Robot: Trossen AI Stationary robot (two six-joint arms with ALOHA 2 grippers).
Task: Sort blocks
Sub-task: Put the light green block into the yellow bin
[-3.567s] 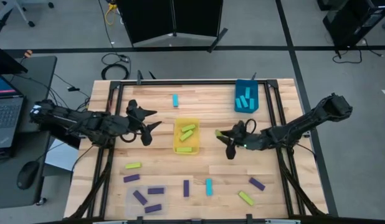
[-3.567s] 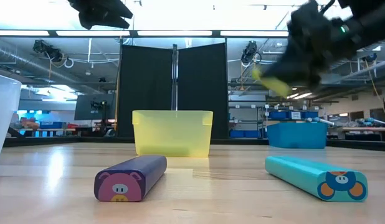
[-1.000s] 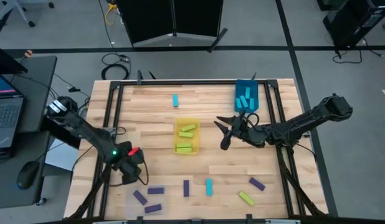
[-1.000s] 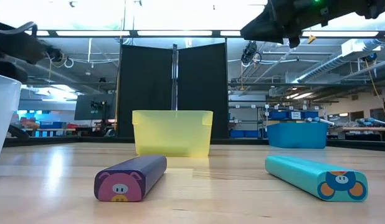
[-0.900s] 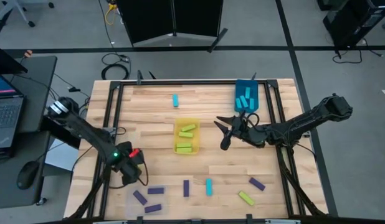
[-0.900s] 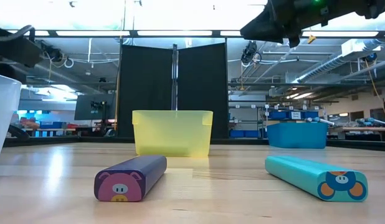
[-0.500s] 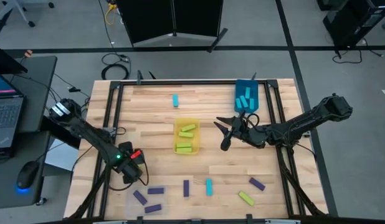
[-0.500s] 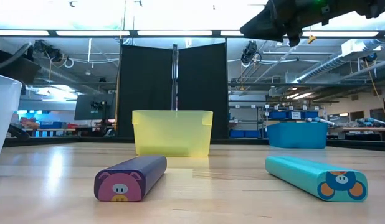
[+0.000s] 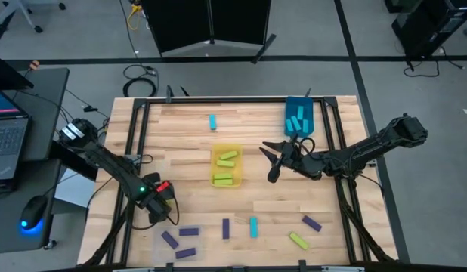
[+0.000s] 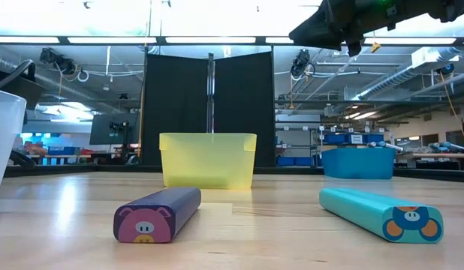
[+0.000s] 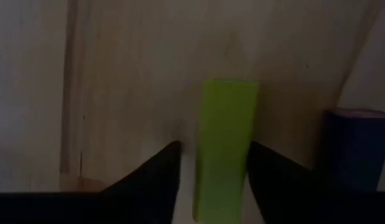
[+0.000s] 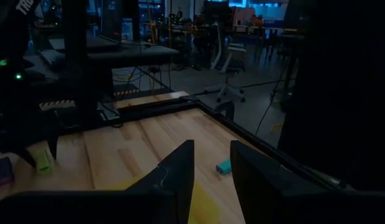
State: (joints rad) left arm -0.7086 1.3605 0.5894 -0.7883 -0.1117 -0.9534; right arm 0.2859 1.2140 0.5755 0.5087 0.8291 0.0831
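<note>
Fingers first: on our left gripper (image 11: 211, 186) they straddle a yellow-green block (image 11: 222, 149) lying flat on the counter (image 9: 279, 208), one finger on each long side with a sliver of gap showing on one flank, so we judge them partly closed around it and cannot say they grip it yet; a purple block (image 11: 354, 146) lies just beside it. From above, this gripper (image 9: 158, 205) is down at the counter's left edge, near the front corner.

Our right gripper (image 9: 273, 168) hangs above the counter between the yellow bin (image 9: 226, 166) and the blue bin (image 9: 298, 117); its fingers (image 12: 180, 174) stand narrowly apart with nothing between them, and it waits.

The sorting is partway along, as we read it; the yellow bin holds yellow-green blocks and the blue bin holds cyan ones, while several purple blocks, a cyan block (image 9: 253, 227) and another yellow-green block (image 9: 298, 240) lie loose along the front; a second cyan block (image 9: 212, 122) sits alone near the back.

The step in hand is the pick-up of the yellow-green block on the left; next we would need the fingers to close firmly on its long sides, lift it clear without nudging the purple neighbour, and carry it across to the yellow bin.
</note>
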